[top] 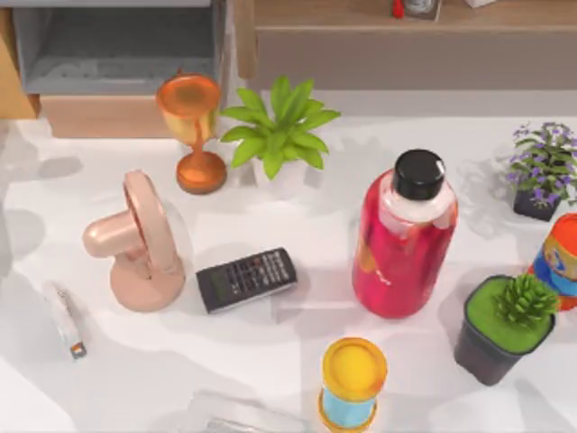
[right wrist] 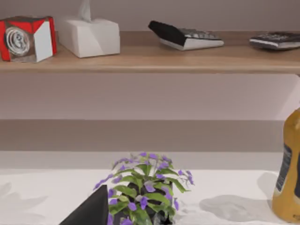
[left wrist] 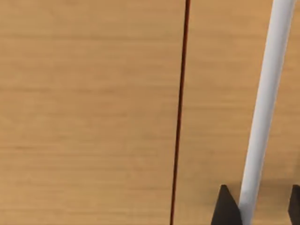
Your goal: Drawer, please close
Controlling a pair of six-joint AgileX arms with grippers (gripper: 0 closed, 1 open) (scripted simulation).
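Fingers point(left wrist: 226, 209) of your left gripper point(left wrist: 260, 211) are released, one on each side of a white bar point(left wrist: 262, 108) against a tan wood panel point(left wrist: 93, 117). The drawer point(top: 13, 86) is the cut-off sliver at the upper left of the top view, beside the wide grey-lined drawer point(top: 117, 54). Your right gripper point(right wrist: 89, 213) is near the purple-flowered plant point(right wrist: 145, 187); grip state can't tell.

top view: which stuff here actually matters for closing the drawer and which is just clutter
For the job: drawer; white handle; left gripper, open astride that handle.

Lying about: wide drawer; hourglass; fan; calculator; red bottle; purple flowers, with the idle right gripper beside them.
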